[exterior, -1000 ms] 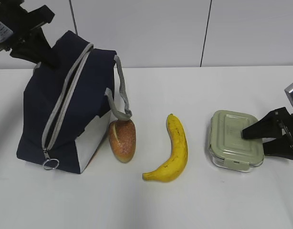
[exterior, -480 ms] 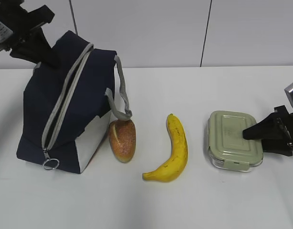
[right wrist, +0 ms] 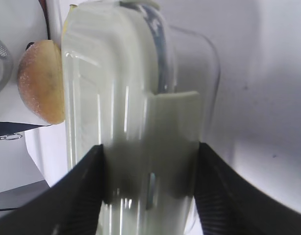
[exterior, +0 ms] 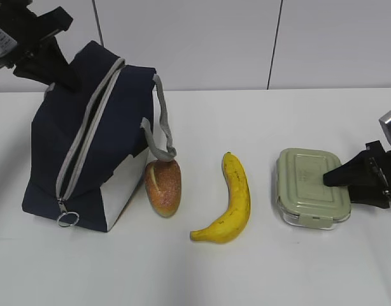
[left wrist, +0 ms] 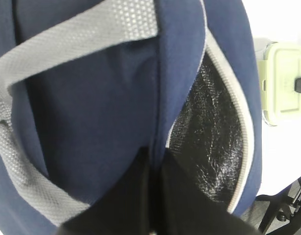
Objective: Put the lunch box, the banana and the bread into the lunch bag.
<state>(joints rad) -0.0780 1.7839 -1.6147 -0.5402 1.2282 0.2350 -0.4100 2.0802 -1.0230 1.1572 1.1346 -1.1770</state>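
Observation:
The navy lunch bag (exterior: 87, 140) stands at the left, its zipper open, with dark lining showing in the left wrist view (left wrist: 214, 122). My left gripper (exterior: 63, 75) is shut on the bag's top edge (left wrist: 155, 156). The bread (exterior: 162, 186) lies against the bag's white side panel. The yellow banana (exterior: 237, 197) lies in the middle. The green-lidded lunch box (exterior: 307, 182) sits on the table at the right. My right gripper (exterior: 335, 185) is shut on its right end, fingers pressing both sides (right wrist: 150, 147).
The bag's grey strap handle (exterior: 162, 121) hangs down over the bread. The zipper's ring pull (exterior: 67, 219) lies at the bag's front bottom corner. The white table (exterior: 202, 274) stretches in front of the objects, and a white wall stands behind.
My right gripper's fingers have closed from wide open onto the lunch box's end, and the box has shifted slightly left. The left gripper and bag have not moved.

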